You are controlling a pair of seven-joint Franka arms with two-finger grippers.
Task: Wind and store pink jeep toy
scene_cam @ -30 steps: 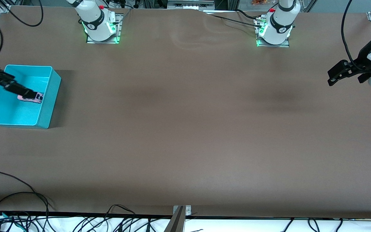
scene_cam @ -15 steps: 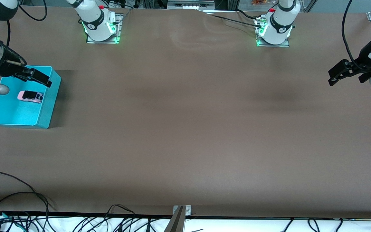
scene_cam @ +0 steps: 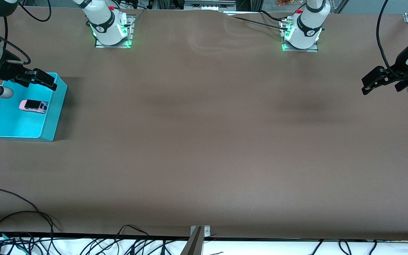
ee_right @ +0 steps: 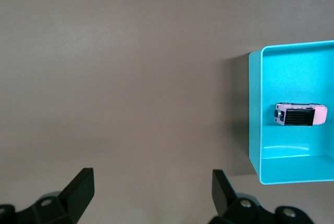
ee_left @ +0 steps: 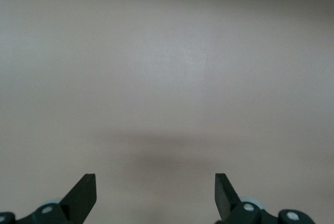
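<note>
The pink jeep toy (scene_cam: pixel 33 106) lay in the turquoise bin (scene_cam: pixel 56 117), just below the empty, open right hand (scene_cam: pixel 38 80); the left hand (scene_cam: pixel 381 80), also open, waited well apart.

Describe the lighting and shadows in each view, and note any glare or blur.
Front view: even overhead light; the turquoise bin casts a dark shadow on the table toward the left arm's end, and soft dark patches lie mid-table; green lights glow at both bases. Left wrist view: pale, washed-out table with a faint shadow band. Right wrist view: sharp, the pink jeep toy crisp, shadow beside the bin wall.
</note>
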